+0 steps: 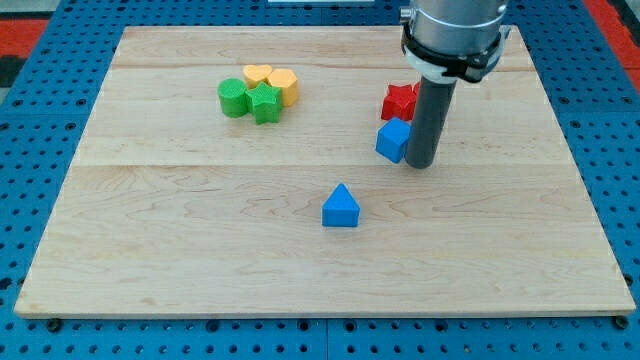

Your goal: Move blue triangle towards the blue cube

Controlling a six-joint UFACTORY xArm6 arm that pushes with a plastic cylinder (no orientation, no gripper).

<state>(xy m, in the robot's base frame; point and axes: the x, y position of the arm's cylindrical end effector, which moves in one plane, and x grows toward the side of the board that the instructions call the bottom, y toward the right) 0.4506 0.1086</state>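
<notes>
Blocks on your wooden board (180, 250) number eight that you can count: two blue, two green, two yellow and two red. Nearest the view's bottom sits the blue triangle (340, 206), alone on bare wood a little right of the board's middle, touching nothing. Farther up and to the view's right you find the blue cube (393, 139), well apart from the triangle, with a red block (399, 101) just behind it toward the view's top; the two look to be touching or nearly so, and you cannot tell which. That red block's shape is partly hidden by the rod, though it looks star-like. Over toward the view's upper left, well apart from everything else, a cluster of four sits packed together: a green round block (232, 97), a green star (265, 103), a yellow heart (257, 74) and a yellow block (284, 85) with flat sides. Your arm comes down from the view's top right, its grey collar above and the dark rod standing straight upright. My tip (420, 165) rests on the board just to the right of the blue cube, touching it or very nearly, and well up and to the right of the blue triangle. You have no fingers here to spread or pinch, only the single plain rod.
</notes>
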